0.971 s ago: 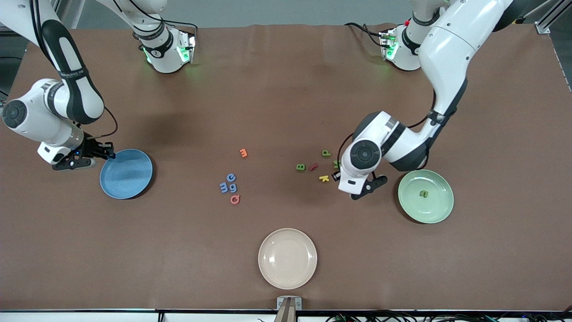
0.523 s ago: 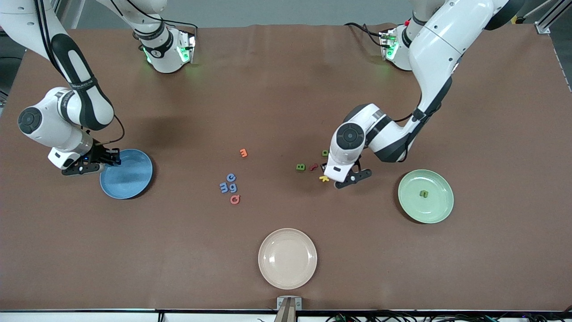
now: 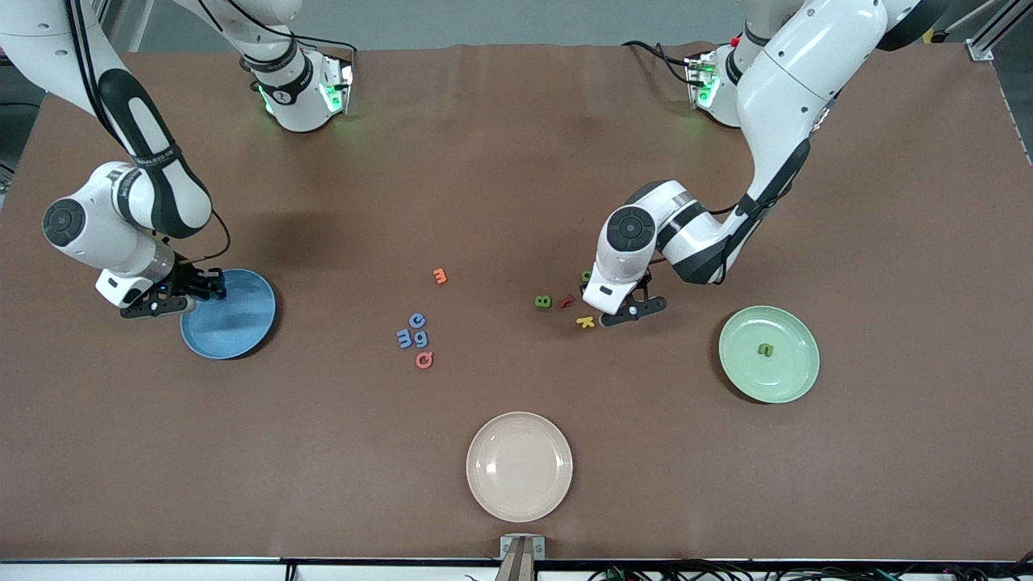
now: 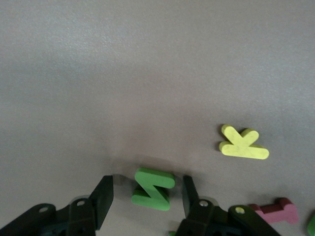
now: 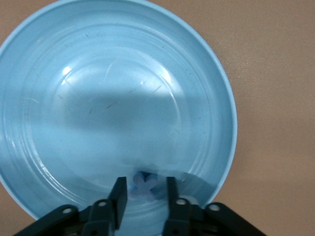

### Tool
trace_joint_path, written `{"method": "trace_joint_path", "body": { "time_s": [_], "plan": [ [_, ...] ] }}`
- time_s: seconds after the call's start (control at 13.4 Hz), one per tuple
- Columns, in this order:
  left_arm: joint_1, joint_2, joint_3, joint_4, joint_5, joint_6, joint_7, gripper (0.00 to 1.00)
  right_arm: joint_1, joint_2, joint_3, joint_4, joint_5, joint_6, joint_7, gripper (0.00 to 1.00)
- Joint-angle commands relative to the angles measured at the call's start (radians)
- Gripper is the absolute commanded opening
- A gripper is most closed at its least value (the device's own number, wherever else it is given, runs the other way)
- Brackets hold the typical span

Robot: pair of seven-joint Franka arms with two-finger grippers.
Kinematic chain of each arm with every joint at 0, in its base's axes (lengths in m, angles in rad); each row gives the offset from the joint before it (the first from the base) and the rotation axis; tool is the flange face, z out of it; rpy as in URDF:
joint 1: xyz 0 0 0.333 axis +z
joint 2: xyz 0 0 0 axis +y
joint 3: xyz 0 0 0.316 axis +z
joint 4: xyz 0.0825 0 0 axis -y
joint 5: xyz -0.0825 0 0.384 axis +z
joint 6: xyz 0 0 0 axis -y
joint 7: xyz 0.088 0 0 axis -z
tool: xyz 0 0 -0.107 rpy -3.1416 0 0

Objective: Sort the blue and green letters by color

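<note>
My left gripper (image 3: 634, 311) is open and low over the table, its fingers on either side of a bright green zigzag letter (image 4: 153, 189) that lies flat; the hand hides this letter in the front view. A green B (image 3: 543, 302) and a partly hidden green letter (image 3: 587, 276) lie beside it. One green letter (image 3: 765, 349) lies in the green plate (image 3: 730, 371). My right gripper (image 3: 211, 285) is open over the blue plate (image 3: 234, 327), and a blue letter (image 5: 145, 184) lies on that plate (image 5: 59, 73) between its fingers. Three blue letters (image 3: 413, 332) lie mid-table.
A yellow K (image 3: 586, 322), also in the left wrist view (image 4: 242, 144), and a dark red letter (image 3: 567, 301) lie beside my left gripper. An orange letter (image 3: 440, 276) and a pink Q (image 3: 424, 360) lie by the blue letters. A cream plate (image 3: 519, 466) stands nearest the front camera.
My left gripper has come down over the green letters and now straddles one. My right gripper has shifted a little farther over the blue plate.
</note>
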Motion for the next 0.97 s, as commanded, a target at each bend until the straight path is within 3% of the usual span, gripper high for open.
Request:
{"method": "trace_joint_path", "body": {
  "time_s": [0.0,0.07,0.3,0.6,0.9],
  "plan": [
    [0.015,-0.03,-0.01,-0.035,0.017,0.02,0.003,0.62,0.015,-0.024,0.004,-0.004,-0.002,-0.021,0.003,0.89],
    [0.015,-0.029,-0.01,-0.035,0.017,0.027,0.001,0.58,0.024,-0.039,0.004,-0.004,-0.002,-0.038,0.007,0.89],
    [0.015,-0.021,-0.01,-0.035,0.017,0.03,0.001,0.3,0.098,-0.092,0.006,0.001,-0.002,-0.118,0.169,0.89],
    [0.024,-0.046,-0.008,-0.024,0.017,0.027,0.001,0.05,0.237,-0.096,0.007,0.027,0.001,-0.144,0.421,0.9],
    [0.149,-0.168,-0.014,-0.018,0.017,-0.016,0.104,0.03,0.395,-0.087,0.009,0.106,0.01,-0.224,0.697,0.9]
  ]
}}
